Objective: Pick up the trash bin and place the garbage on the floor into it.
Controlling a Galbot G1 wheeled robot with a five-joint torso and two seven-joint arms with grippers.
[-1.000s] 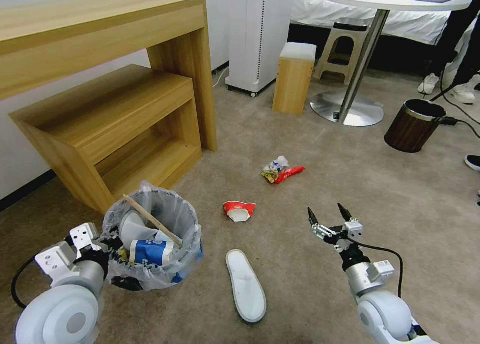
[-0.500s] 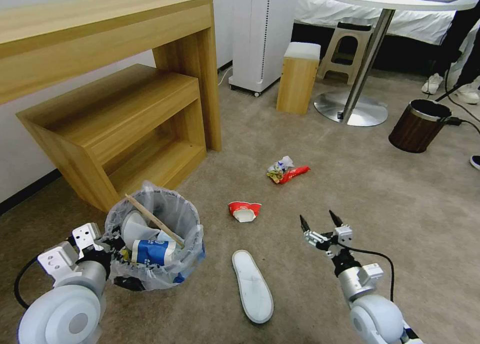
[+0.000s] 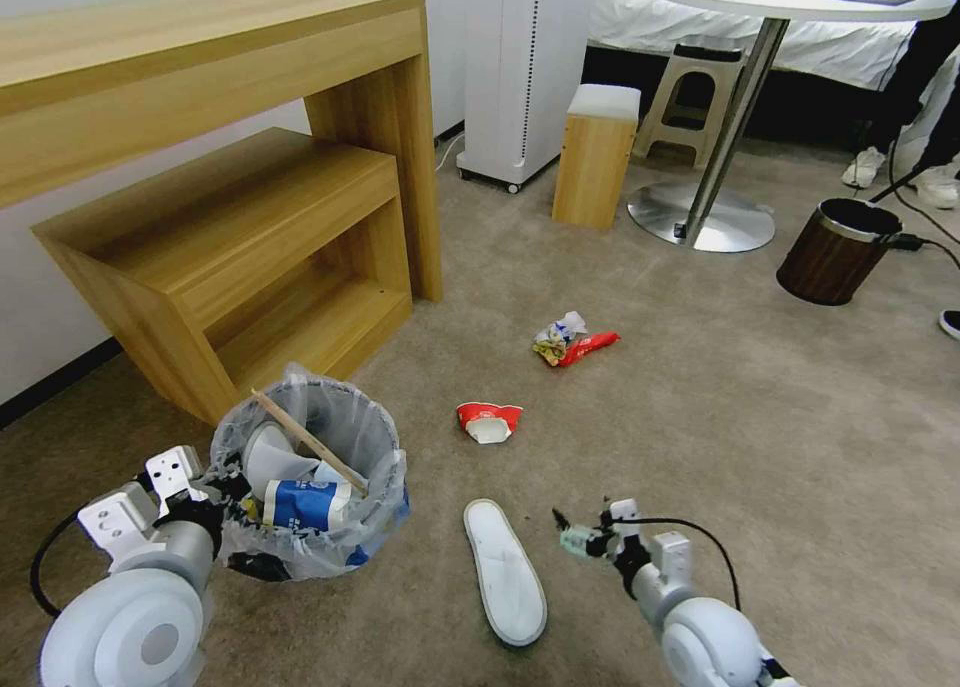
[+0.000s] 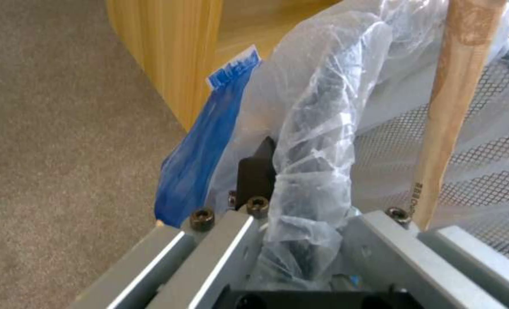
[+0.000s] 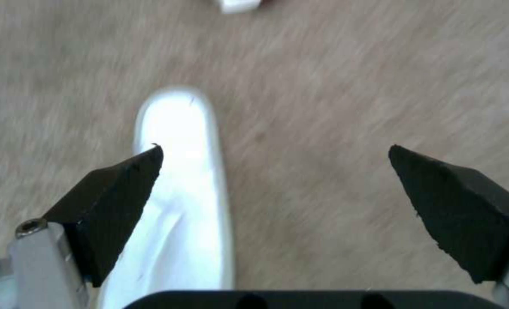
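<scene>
The bin (image 3: 310, 487) is held off to the robot's left by the left claw (image 3: 215, 492), pinched tight on the bagged rim (image 4: 312, 171); a stick (image 3: 305, 440) and a blue cup (image 3: 305, 502) are seen inside it; beside it stands the wooden table (image 3: 200, 197). The right claw (image 5: 274, 193) is spread wide, low over the floor (image 3: 750, 417), just right of the white slipper (image 3: 505, 572); one fingertip (image 5: 117, 193) is seen over the slipper's edge in the right wrist view. Farther out, a crushed red cup (image 3: 489, 420) and a red wrapper (image 3: 572, 340) are lying on the carpet, well apart from both claws.
</scene>
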